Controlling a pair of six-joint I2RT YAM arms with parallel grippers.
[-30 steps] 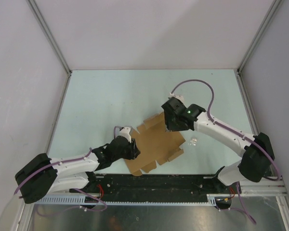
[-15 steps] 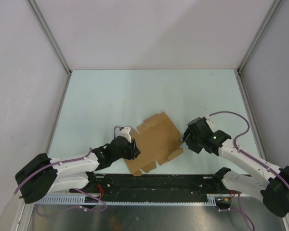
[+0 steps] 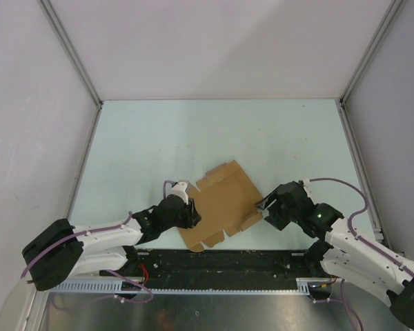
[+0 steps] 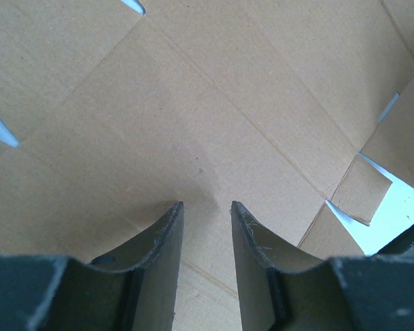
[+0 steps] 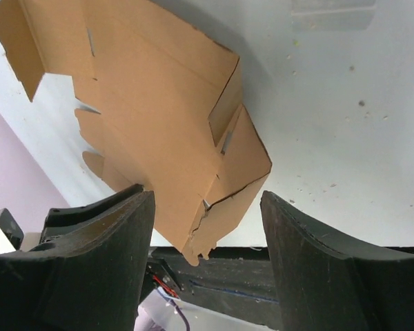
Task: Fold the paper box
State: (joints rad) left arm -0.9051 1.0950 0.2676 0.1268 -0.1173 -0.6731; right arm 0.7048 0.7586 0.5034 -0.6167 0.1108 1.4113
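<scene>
Paper box point(image 3: 224, 200) unfolded flat on the table point(image 3: 159, 138)
Plain brown die-cut cardboard, creased and notched with tabs, lay toward 6 o'clock of the pale matte surface. The left claw point(image 4: 205, 205) sat at the sheet's 8 o'clock edge, its black fingers narrowly apart with tips on the fibrous board. The right claw point(image 3: 265, 207) stood wide apart at 4 o'clock, gripping nothing.
</scene>
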